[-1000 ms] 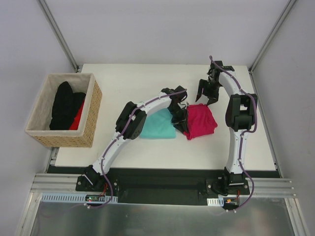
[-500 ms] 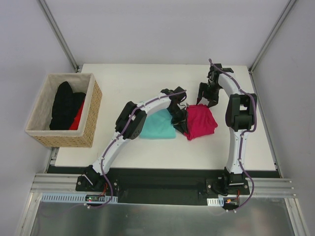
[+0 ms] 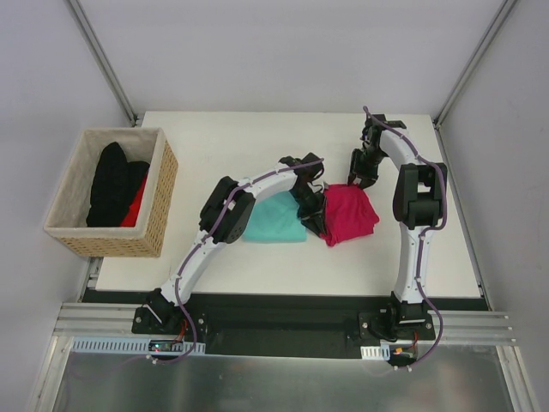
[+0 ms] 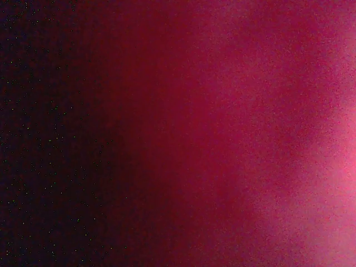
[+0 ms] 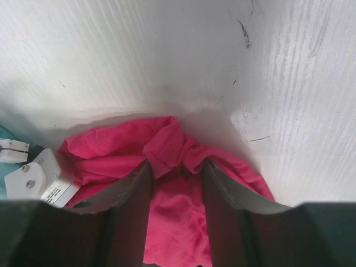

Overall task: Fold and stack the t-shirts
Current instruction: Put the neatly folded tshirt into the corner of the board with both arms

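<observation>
Teal t-shirt (image 3: 273, 220) and magenta t-shirt (image 3: 353, 216) are lying side by side as 2 folded bundles near the middle of the white table (image 3: 214, 146), the teal one on the left and the magenta one on the right. We are seeing the left gripper (image 3: 313, 209) reaching down right between them, at the magenta bundle's left edge, so we cannot tell whether the 2 bundles are touching. Its wrist camera is showing nothing but blurred magenta cloth, pressed close. Its fingers are not showing there, and from above the dark pincer is blending into shadow. So we cannot tell whether it is holding cloth, though it is standing slightly open. The right gripper (image 5: 176, 164) is working at the far edge of the magenta t-shirt. Its 2 fingers (image 5: 130, 194) are standing partly apart, straddling a raised fold of that edge. A dark gap is showing between the fold and 1 finger, so we are reading the pincer as not clamped on the cloth. At the table's left edge a wicker basket (image 3: 163, 202) is sitting, holding black clothes (image 3: 111, 184) and a red garment (image 3: 134, 211).
</observation>
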`<action>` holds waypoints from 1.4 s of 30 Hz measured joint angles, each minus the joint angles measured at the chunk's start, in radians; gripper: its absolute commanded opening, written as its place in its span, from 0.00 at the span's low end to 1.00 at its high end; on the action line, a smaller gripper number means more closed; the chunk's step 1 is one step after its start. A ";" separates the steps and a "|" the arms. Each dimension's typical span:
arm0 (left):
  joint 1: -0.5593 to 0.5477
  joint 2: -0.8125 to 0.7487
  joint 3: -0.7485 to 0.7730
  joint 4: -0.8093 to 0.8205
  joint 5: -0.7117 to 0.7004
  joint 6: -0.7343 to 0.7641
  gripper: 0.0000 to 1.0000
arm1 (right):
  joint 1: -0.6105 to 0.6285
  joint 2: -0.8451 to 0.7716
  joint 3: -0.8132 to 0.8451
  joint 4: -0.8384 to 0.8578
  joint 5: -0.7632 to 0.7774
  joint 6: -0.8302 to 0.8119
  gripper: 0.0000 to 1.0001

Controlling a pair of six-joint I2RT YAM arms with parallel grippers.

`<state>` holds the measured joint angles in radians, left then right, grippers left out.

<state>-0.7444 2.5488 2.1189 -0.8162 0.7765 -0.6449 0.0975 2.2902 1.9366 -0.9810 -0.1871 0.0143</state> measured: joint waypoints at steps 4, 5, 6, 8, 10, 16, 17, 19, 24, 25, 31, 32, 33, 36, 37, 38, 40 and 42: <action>0.000 -0.008 -0.016 0.003 0.000 0.000 0.07 | 0.000 0.012 0.007 -0.010 0.003 0.004 0.16; 0.000 -0.010 -0.021 0.005 -0.002 0.000 0.01 | 0.000 0.015 0.008 -0.011 0.005 0.001 0.11; 0.001 -0.010 -0.025 0.006 -0.004 -0.001 0.00 | 0.000 0.020 0.010 -0.015 0.005 0.003 0.08; 0.006 -0.010 -0.029 0.010 -0.003 0.000 0.00 | 0.000 0.028 0.012 -0.020 0.005 0.008 0.02; 0.006 -0.011 -0.030 0.010 -0.002 0.000 0.00 | 0.000 0.029 0.012 -0.022 0.005 0.007 0.01; 0.007 -0.014 -0.031 0.010 -0.005 0.000 0.00 | 0.000 0.029 0.018 -0.027 0.007 0.007 0.01; 0.007 -0.014 -0.031 0.010 -0.008 0.000 0.00 | 0.000 0.029 0.018 -0.028 0.007 0.007 0.01; 0.009 -0.017 -0.031 0.009 -0.018 0.000 0.00 | 0.000 0.029 0.018 -0.029 0.007 0.007 0.01; 0.018 -0.028 -0.031 0.006 -0.047 0.000 0.00 | 0.000 0.029 0.036 -0.042 0.007 0.007 0.01; 0.020 -0.031 -0.031 0.006 -0.056 0.001 0.00 | 0.000 0.029 0.046 -0.047 0.007 0.007 0.01; 0.026 -0.048 -0.031 0.006 -0.097 0.000 0.00 | 0.000 0.029 0.103 -0.065 0.005 0.007 0.01; 0.026 -0.052 -0.031 0.006 -0.103 0.000 0.00 | 0.000 0.029 0.107 -0.066 0.004 0.007 0.01; 0.026 -0.056 -0.031 0.006 -0.106 0.000 0.00 | 0.000 0.029 0.111 -0.067 0.003 0.007 0.01; 0.029 -0.067 -0.031 0.004 -0.109 0.000 0.00 | 0.000 0.029 0.113 -0.069 0.003 0.007 0.01; 0.032 -0.070 -0.030 0.003 -0.110 0.000 0.00 | 0.000 0.029 0.113 -0.071 0.002 0.007 0.01; 0.032 -0.072 -0.029 0.003 -0.112 0.000 0.00 | 0.000 0.029 0.113 -0.071 0.001 0.007 0.01; 0.032 -0.073 -0.029 0.003 -0.115 0.000 0.00 | 0.000 0.029 0.113 -0.071 -0.002 0.007 0.01; 0.032 -0.073 -0.029 0.003 -0.119 0.000 0.00 | 0.003 0.029 0.113 -0.071 -0.005 0.007 0.01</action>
<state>-0.7124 2.4756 2.0899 -0.8135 0.6575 -0.6453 0.1009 2.3192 2.0499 -1.0519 -0.1917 0.0216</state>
